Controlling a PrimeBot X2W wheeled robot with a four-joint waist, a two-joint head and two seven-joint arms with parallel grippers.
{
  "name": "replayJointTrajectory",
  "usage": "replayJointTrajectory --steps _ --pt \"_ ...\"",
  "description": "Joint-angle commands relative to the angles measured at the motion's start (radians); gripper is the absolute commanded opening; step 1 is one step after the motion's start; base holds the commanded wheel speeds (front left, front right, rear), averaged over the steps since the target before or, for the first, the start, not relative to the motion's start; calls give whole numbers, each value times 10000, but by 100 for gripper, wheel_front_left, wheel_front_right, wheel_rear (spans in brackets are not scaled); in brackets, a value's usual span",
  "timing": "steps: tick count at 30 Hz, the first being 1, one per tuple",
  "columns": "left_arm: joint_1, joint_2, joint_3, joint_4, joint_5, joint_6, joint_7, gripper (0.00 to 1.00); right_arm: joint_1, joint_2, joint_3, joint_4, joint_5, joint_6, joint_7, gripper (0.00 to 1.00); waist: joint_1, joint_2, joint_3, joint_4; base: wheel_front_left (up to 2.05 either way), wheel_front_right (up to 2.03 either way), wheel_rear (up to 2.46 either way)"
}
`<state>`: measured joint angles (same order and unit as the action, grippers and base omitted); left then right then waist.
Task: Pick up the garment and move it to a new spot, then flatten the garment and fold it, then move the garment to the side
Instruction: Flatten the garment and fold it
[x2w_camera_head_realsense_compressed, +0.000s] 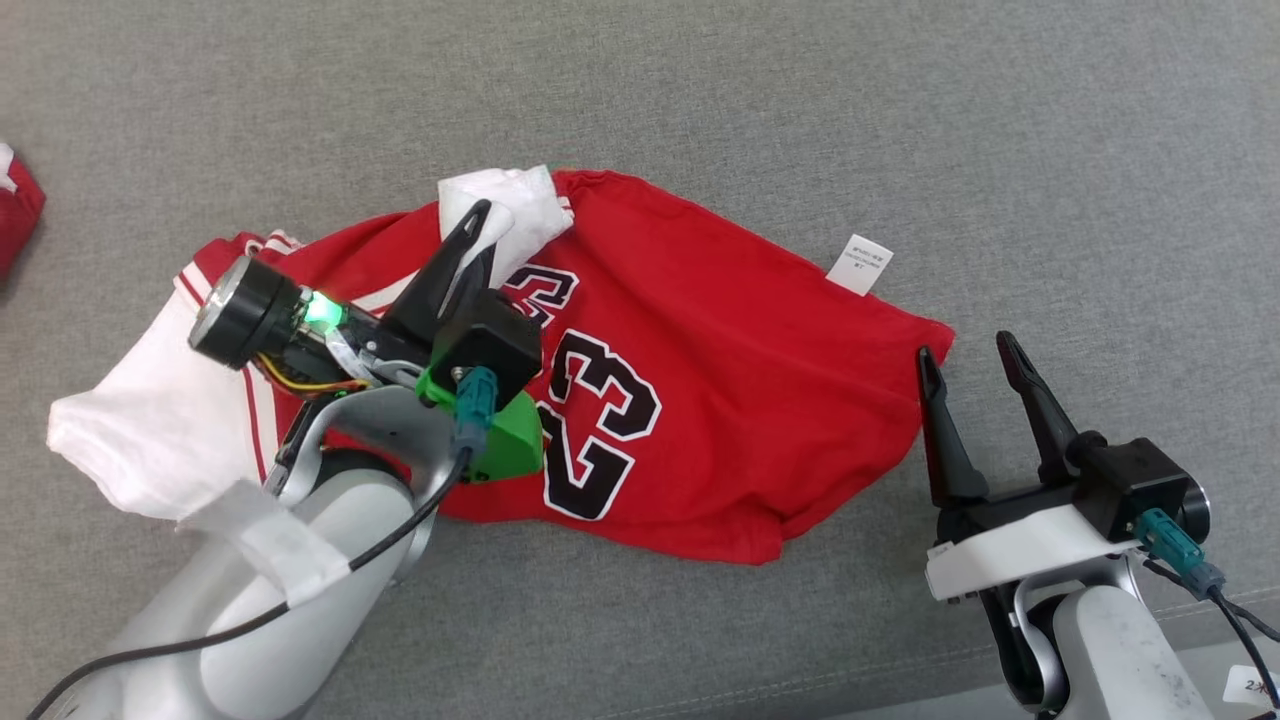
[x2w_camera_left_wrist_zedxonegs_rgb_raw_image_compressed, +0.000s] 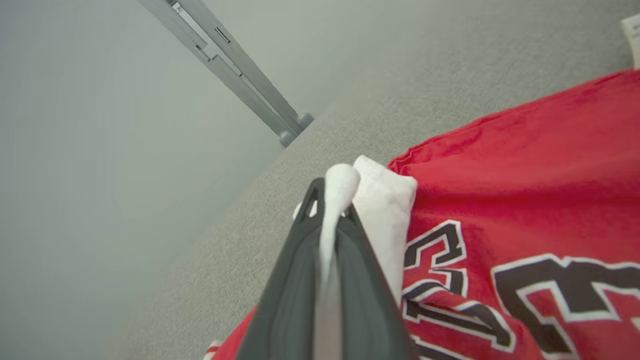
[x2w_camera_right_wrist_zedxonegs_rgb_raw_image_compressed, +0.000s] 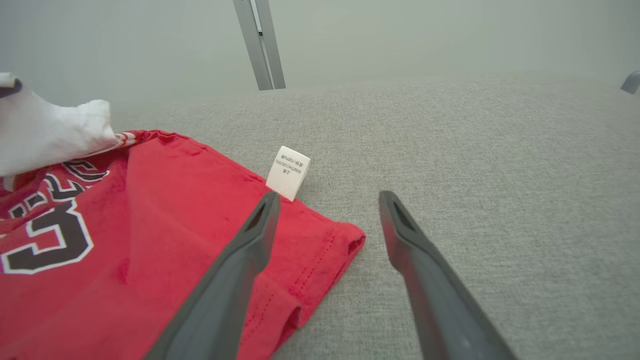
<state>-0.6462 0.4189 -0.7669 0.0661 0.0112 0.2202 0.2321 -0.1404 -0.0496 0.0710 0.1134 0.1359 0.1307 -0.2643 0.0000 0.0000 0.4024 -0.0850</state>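
Scrap of red cloth (x2w_camera_head_realsense_compressed: 15, 210) sits at the far left edge of my head view, well apart from the rest. Next along is the garment (x2w_camera_head_realsense_compressed: 720, 380), a red shirt with white parts and a black 23. It lies rumpled across the middle of the grey counter (x2w_camera_head_realsense_compressed: 1000, 120). A white sleeve (x2w_camera_head_realsense_compressed: 150, 420) sprawls off its left end, partly under my left forearm.

My left pincer (x2w_camera_head_realsense_compressed: 482, 228) is over the shirt's upper left part, closed on a white fold (x2w_camera_head_realsense_compressed: 525, 205) of the garment. In the left wrist view I see white cloth pinched between the two fingers and bunched past their tips. Right of that, the 23 faces up, turned sideways to me. A white tag (x2w_camera_head_realsense_compressed: 860, 263) sticks out from the far hem.

Further right, my right pincer (x2w_camera_head_realsense_compressed: 963, 346) is spread open and holds nothing. Its left finger is at the shirt's right corner, though I cannot tell whether it touches. Its right finger is over bare counter.
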Motion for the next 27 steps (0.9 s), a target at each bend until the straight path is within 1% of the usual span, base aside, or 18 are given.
replayJointTrajectory --steps 1,5,7,9,12,15,21,27 --pt "344 105 224 -288 -258 168 -219 0 134 -16 -8 65 13 1 -1 100 0 0 -63 100 0 0 0" --pt "1052 426 992 -1288 -1132 581 -850 0 352 -12 -338 221 543 3 -1 100 0 0 -144 281 0 0 0" --pt "1413 629 1385 -1709 -1517 720 -1173 0 402 -16 -526 330 897 1 -1 100 0 0 -174 342 0 0 0" --pt "1691 951 1703 -1919 -1689 846 -1393 0 402 -12 -555 478 1366 3 -1 100 0 0 -204 391 0 0 0" --pt "1927 1245 1974 -2037 -1680 1043 -1469 0 161 -16 -463 757 2306 3 -1 100 0 0 -240 438 0 0 0" --pt "2035 1372 2070 -2087 -1701 1160 -1454 0 -138 -59 -324 1066 2974 3 -1 100 0 0 -242 461 0 0 0" --pt "1859 1482 2030 -1990 -1510 1263 -1301 0 -637 -416 93 1803 3969 3 -1 100 0 0 -137 558 0 0 0" --pt "1604 1469 1971 -1671 -1313 1323 -1232 0 -1005 -750 336 2292 4301 3 -1 100 0 0 -4 672 0 0 0"
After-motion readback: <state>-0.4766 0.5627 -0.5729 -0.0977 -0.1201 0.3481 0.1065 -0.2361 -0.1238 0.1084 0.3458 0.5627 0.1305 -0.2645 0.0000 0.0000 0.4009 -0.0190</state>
